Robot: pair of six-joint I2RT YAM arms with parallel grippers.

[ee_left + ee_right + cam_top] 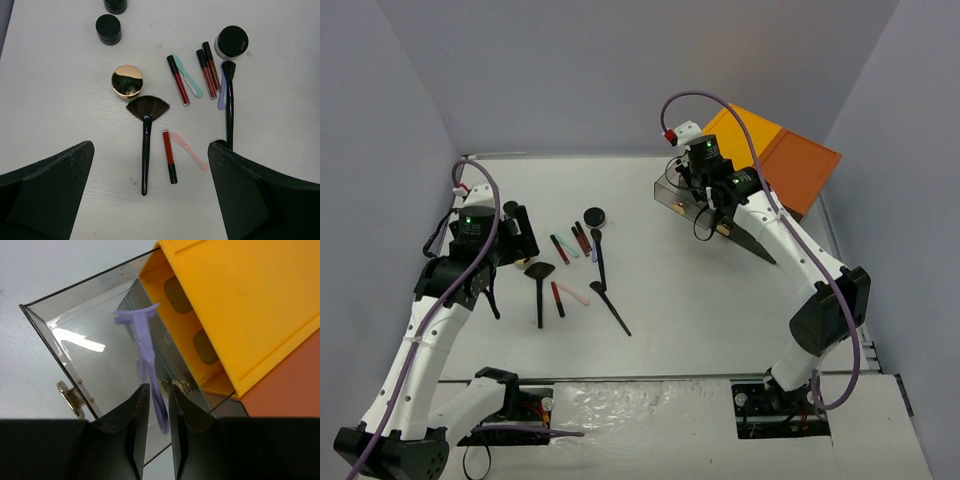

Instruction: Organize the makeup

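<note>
The makeup lies on the white table. The left wrist view shows a black fan brush (145,145), a tan compact (127,81), black jars (108,29), a black-lidded jar (231,42), red sticks (178,80), a pink stick (190,150) and a thin brush (229,105). My left gripper (150,160) hangs open and empty above them, over the group's left side in the top view (515,235). My right gripper (159,390) is opening, letting a purple stick (142,335) drop into a clear open drawer (75,345).
The orange-topped drawer box (770,150) stands at the back right, its clear drawer (675,195) pulled out toward the left. Another black brush (610,305) lies near the table's middle. Grey walls close in the table on three sides.
</note>
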